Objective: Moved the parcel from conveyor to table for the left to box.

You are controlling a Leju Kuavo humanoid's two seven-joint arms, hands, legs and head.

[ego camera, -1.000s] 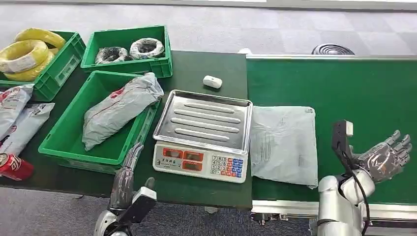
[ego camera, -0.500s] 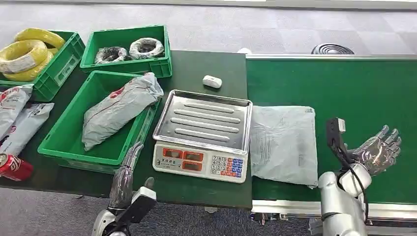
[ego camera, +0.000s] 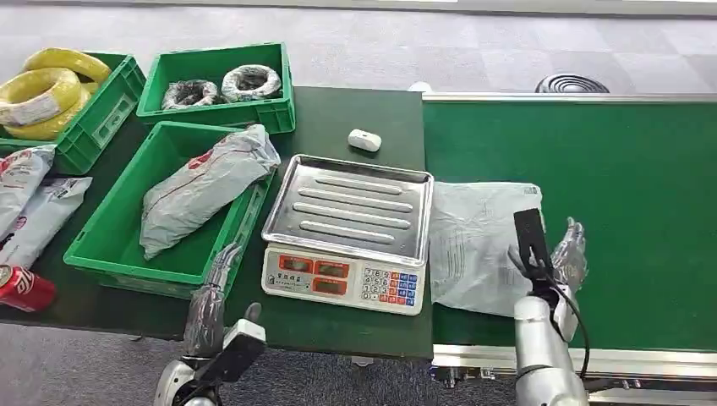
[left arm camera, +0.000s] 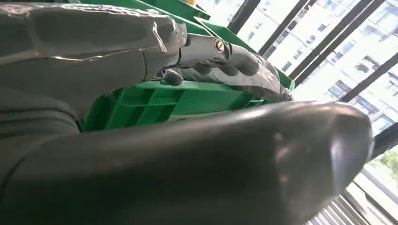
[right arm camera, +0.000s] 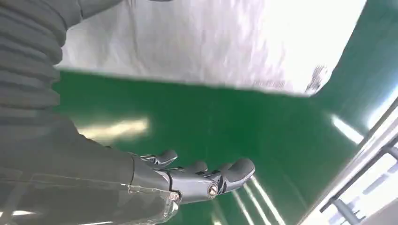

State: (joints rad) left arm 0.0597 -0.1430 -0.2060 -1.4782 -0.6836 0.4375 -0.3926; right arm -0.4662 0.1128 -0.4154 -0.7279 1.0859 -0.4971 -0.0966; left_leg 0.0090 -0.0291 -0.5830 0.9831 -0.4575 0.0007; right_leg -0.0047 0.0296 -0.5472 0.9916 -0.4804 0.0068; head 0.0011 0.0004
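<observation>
Right hand [ego camera: 568, 254]: lower right of the head view, over the right edge of the parcel, fingers extended and apart, holding nothing; whether it touches the parcel cannot be told. In the right wrist view the fingers [right arm camera: 202, 176] reach out over the green belt.
Left hand [ego camera: 213, 292]: lower left of the head view, at the near edge of the table, fingers straight and pointing up toward the near green crate, holding nothing.
Parcel [ego camera: 478, 245]: flat grey mailer lying on the conveyor [ego camera: 626, 161], centre right of the frame, its left edge just beside the scale.
Scale [ego camera: 347, 233]: centre of the frame on the table [ego camera: 338, 114], steel tray on top, keypad facing the near edge.
Near green crate [ego camera: 110, 237]: left of the scale, with a grey bagged parcel [ego camera: 207, 182] lying in it at a slant.
Far crates: one with dark wire coils [ego camera: 221, 85] at upper centre-left, one with yellow coils [ego camera: 42, 93] at upper left.
White small device [ego camera: 364, 139]: on the table behind the scale.
Red can [ego camera: 24, 286]: at the left edge.
</observation>
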